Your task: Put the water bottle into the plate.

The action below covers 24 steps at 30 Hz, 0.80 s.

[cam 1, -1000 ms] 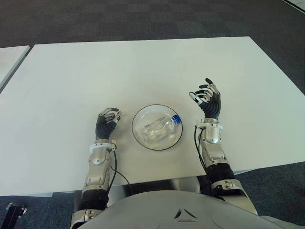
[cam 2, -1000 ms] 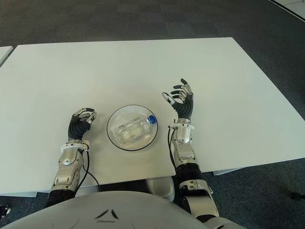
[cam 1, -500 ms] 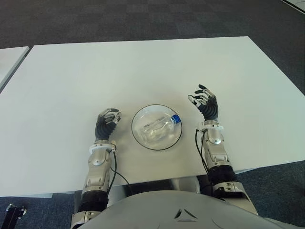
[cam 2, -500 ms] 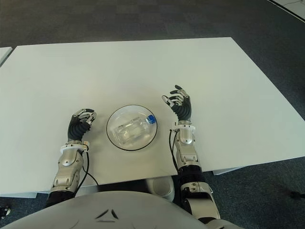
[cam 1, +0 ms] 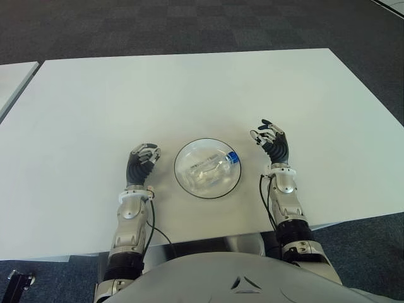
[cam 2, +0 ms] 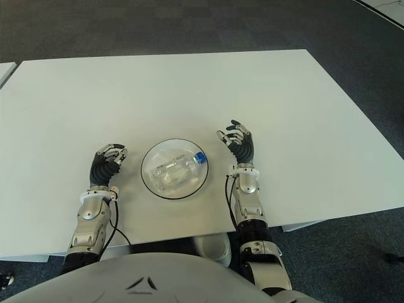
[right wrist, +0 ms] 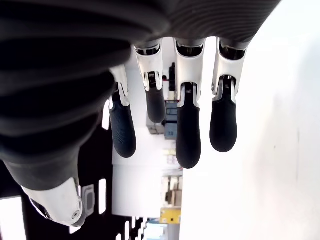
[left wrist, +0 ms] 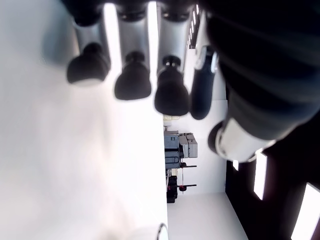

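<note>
water bottle (cam 1: 212, 167) lies on its side in the plate (cam 1: 186, 180), placement looks done; right hand (cam 1: 273, 142) has dropped and pulled back right of the plate, fingers loosely apart, empty; left hand (cam 1: 141, 159) idle left, curled, empty.

A white table (cam 1: 189, 88) fills most of the head view. Beyond its far edge, toward 12 o'clock, lies dark grey carpet tile floor (cam 1: 189, 25). At 9 o'clock, the corner of a 2nd white table (cam 1: 12, 79) shows, separated by a narrow gap.
</note>
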### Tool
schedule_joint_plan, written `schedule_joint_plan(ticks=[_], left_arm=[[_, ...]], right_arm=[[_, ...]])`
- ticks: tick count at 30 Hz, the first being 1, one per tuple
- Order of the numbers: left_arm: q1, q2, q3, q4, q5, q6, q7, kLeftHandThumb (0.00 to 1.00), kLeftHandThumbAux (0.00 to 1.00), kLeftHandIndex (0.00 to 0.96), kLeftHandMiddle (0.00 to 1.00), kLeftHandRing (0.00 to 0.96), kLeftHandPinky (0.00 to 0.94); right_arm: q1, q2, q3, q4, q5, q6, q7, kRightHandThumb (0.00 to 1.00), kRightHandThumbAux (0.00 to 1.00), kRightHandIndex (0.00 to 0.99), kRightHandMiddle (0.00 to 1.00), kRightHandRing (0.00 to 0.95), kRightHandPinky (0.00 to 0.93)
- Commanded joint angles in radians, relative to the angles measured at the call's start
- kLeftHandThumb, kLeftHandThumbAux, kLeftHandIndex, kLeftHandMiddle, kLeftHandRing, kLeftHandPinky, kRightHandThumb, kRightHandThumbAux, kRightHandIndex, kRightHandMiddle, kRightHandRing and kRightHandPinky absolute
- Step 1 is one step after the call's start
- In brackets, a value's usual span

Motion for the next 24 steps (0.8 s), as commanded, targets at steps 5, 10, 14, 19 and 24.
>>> schedule_joint_plan(ticks=[5,10,14,19,24], left_arm=[[0.021,-0.006,0.000,0.041,-0.012,0.029,-0.004,0.712,0.710,0.438,0.794,0.805,0.819],[0.022,-0.005,0.001,0.043,-0.013,0.027,-0.002,0.712,0.710,0.438,0.791,0.804,0.820],[0.022,-0.004,0.003,0.043,-0.011,0.026,-0.002,0.712,0.710,0.437,0.791,0.805,0.823],[0.021,0.000,0.006,0.046,-0.008,0.019,-0.002,0.712,0.711,0.437,0.792,0.807,0.825],[0.021,0.002,0.008,0.047,-0.005,0.016,0.000,0.712,0.711,0.437,0.796,0.811,0.828]], right_arm=[[0.026,0.009,0.001,0.016,0.000,0.024,0.016,0.706,0.729,0.435,0.626,0.632,0.651],[0.029,0.009,0.000,0.021,-0.005,0.021,0.017,0.706,0.729,0.435,0.630,0.639,0.655],[0.030,0.006,0.003,0.025,-0.011,0.019,0.022,0.707,0.729,0.435,0.633,0.643,0.655],[0.030,0.003,0.006,0.027,-0.013,0.019,0.032,0.707,0.729,0.435,0.637,0.644,0.654],[0.032,0.000,0.005,0.029,-0.012,0.019,0.041,0.707,0.729,0.435,0.638,0.640,0.644]])
